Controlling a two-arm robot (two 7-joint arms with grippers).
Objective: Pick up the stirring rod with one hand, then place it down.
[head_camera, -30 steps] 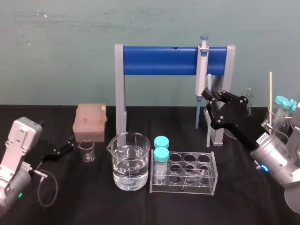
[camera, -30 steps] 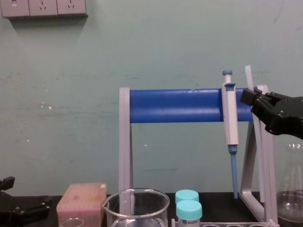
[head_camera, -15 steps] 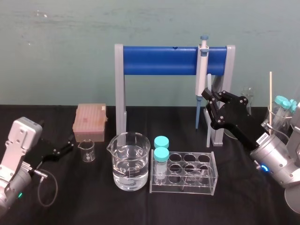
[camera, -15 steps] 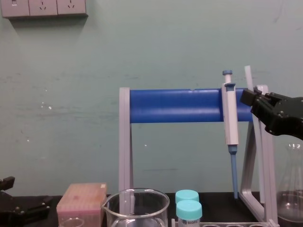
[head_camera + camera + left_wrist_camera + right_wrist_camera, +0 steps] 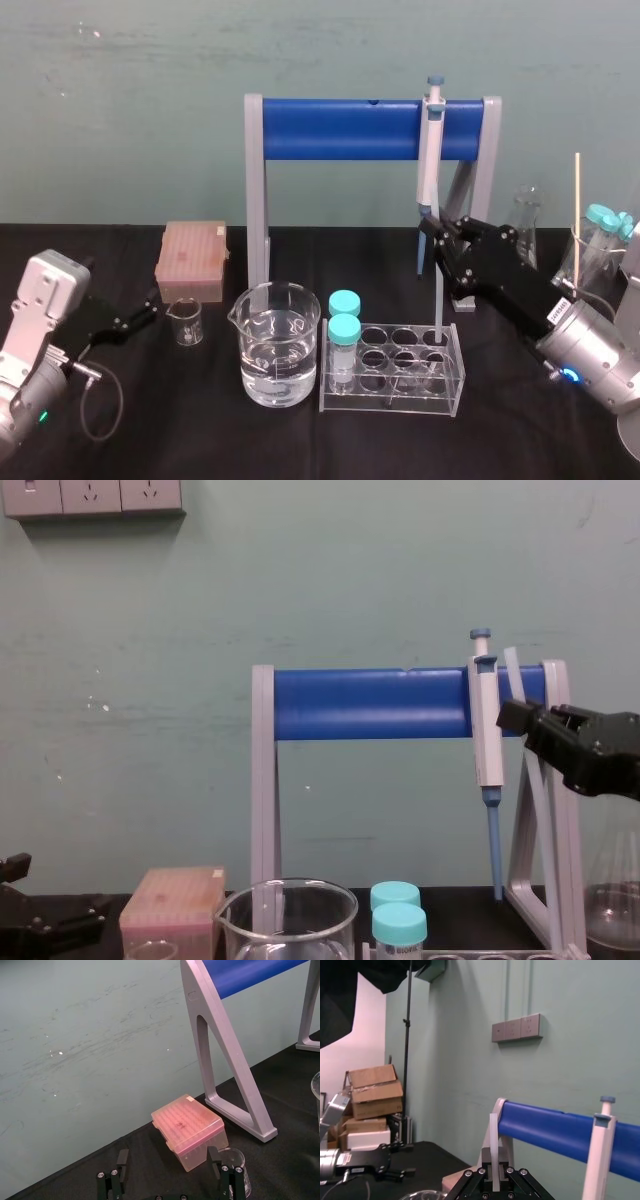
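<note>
- Head view: my right pincer (image 5: 440, 238) is raised over the desk (image 5: 200, 430), pinching the stirring rod (image 5: 437, 300). The rod's lower length runs down to the rear right cell of the clear test-tube rack (image 5: 392, 388). I cannot tell whether its tip touches the rack.
- Chest view adds the rod's upper end (image 5: 511, 672), rising above the pincer just beside the hanging pipette (image 5: 487, 720).
- Right wrist view: the rod (image 5: 493, 1145) stands straight out between my two fingers (image 5: 472, 1182), both pressed against it.
- Writing: the barcode label (image 5: 560, 297) on my right arm is too small to read. The label on the teal-capped tube (image 5: 400, 928) is not legible.
- Long axis: near vertical, with the top leaning slightly toward my left in the chest view.
- My left pincer (image 5: 169, 1175) is spread, low at the desk's left, facing the pink tip box (image 5: 189, 1127) and the small beaker (image 5: 231, 1160).
</note>
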